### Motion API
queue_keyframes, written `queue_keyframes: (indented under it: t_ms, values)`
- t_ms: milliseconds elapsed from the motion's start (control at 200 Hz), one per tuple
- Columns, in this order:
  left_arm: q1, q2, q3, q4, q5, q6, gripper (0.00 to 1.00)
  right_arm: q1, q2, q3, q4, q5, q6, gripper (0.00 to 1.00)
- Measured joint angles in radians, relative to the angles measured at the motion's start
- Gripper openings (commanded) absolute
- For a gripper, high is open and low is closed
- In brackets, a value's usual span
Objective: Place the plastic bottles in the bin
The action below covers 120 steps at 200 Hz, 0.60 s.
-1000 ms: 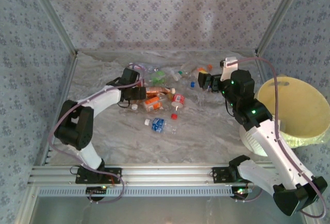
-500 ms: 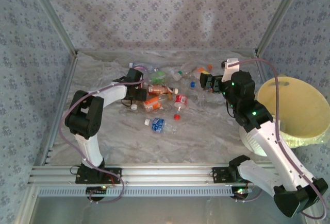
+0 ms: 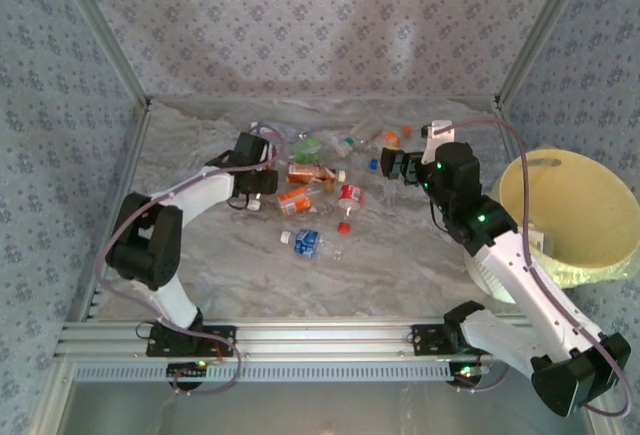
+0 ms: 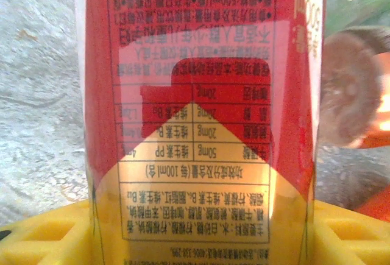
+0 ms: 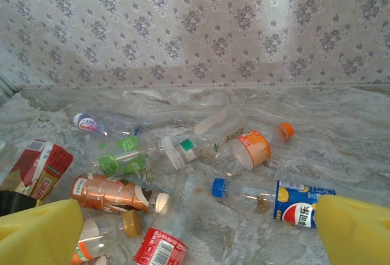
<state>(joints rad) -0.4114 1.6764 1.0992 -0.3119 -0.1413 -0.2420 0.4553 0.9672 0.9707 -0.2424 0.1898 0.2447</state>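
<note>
Since half second ago: left arm elbow drawn back toward left wall, left gripper [image 3: 262, 183] narrowed, now clamped on red-labelled clear plastic bottle [image 4: 201, 125], pressed by yellow fingers [image 4: 42, 234] on both sides. Right gripper [image 3: 392, 165] lowered slightly, jaws spread wide above the bottle heap [image 3: 325, 180] at upper centre. At least nine bottles counted on marbled grey tabletop [image 3: 400, 255]. One large round pale-yellow bin [image 3: 600, 217] at right edge, behind right arm. Bare tabletop left between heap and near rail.

Left gripper [image 3: 258, 183], well away from the bin [image 3: 585, 210], clamps a red-labelled bottle [image 4: 201, 94]; right gripper [image 3: 397, 166], nearer the bin, gapes wide.
</note>
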Motion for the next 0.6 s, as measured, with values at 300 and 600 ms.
queue_keyframes:
  t_ms: [300,600]
  values:
    - [-0.018,-0.33,-0.155,0.118,0.13,0.038,0.6,0.008,0.047,-0.013,0.057,-0.087,0.166,1.0]
    - [-0.136,-0.472,-0.175,0.229,0.349,0.099,0.58,0.031,0.218,-0.005,0.244,-0.438,0.323,1.0]
